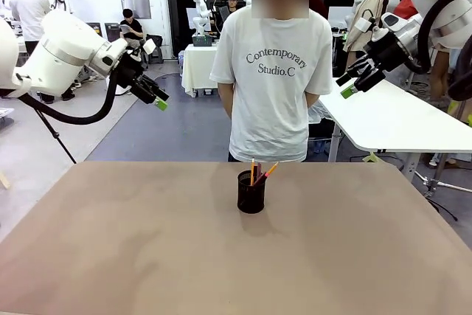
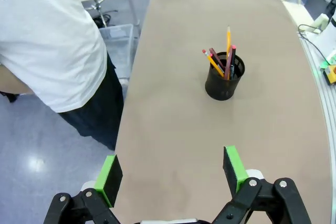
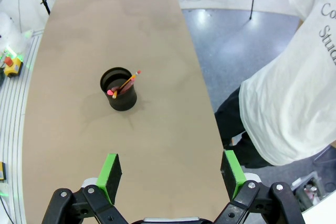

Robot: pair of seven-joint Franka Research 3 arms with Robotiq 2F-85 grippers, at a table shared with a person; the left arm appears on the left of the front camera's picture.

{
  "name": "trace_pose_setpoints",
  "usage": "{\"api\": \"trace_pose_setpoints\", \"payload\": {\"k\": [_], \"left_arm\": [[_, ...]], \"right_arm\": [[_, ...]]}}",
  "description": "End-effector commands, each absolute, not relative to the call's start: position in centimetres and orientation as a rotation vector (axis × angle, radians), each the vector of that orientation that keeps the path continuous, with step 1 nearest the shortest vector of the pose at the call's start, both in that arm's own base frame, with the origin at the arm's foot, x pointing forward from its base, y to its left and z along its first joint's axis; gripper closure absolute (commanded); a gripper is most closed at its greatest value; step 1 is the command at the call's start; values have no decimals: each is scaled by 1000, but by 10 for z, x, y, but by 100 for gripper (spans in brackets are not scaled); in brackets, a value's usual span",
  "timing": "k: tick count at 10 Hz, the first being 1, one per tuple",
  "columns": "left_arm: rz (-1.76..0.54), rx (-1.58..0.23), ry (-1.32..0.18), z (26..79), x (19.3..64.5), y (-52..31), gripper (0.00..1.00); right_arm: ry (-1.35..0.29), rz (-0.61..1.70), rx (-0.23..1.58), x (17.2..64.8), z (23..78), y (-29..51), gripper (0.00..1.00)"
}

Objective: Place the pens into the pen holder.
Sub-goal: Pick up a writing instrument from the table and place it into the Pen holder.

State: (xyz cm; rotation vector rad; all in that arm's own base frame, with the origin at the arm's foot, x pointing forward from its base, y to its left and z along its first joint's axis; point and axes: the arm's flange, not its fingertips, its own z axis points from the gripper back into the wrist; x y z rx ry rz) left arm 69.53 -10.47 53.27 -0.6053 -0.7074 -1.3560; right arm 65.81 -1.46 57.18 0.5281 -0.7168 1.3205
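The bench point(image 1: 147, 241) is a plain tan-brown top with rounded corners, standing on a grey-blue floor point(image 1: 184, 130) in a busy workshop; a white table point(image 1: 398, 119) stands behind on the right. A person in a white printed T-shirt point(image 1: 274, 79) stands at the far edge, hands behind the back.

Near the far middle of the bench stands the pen holder point(image 1: 251, 192), upright, with the pens point(image 1: 258, 173) inside it, their ends sticking up above the rim (leaning at different angles).

The left gripper point(image 1: 156, 99) hangs high above the bench's left side, its fingers point(image 2: 108, 173) spread wide with nothing between them. The right gripper point(image 1: 350, 83) hangs high on the right, fingers point(image 3: 232, 172) equally wide apart and empty. Both are well apart from the pen holder, which sits ahead of each pair of fingers in the wrist views.
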Motion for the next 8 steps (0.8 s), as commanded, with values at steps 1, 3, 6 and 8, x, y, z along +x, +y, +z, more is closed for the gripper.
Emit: {"api": "trace_pose_setpoints", "payload": {"k": [1,3,6,8], "left_arm": [[-1359,-607,-698,533,694,-104,0],[-1359,-607,-698,533,694,-104,0],[-1359,-607,-698,533,694,-104,0],[-1359,-607,-698,533,694,-104,0]], "right_arm": [[-724,1332,511,658,574,-14,0],[-724,1332,511,658,574,-14,0],[-724,1332,511,658,574,-14,0],[-724,1332,511,658,574,-14,0]]}}
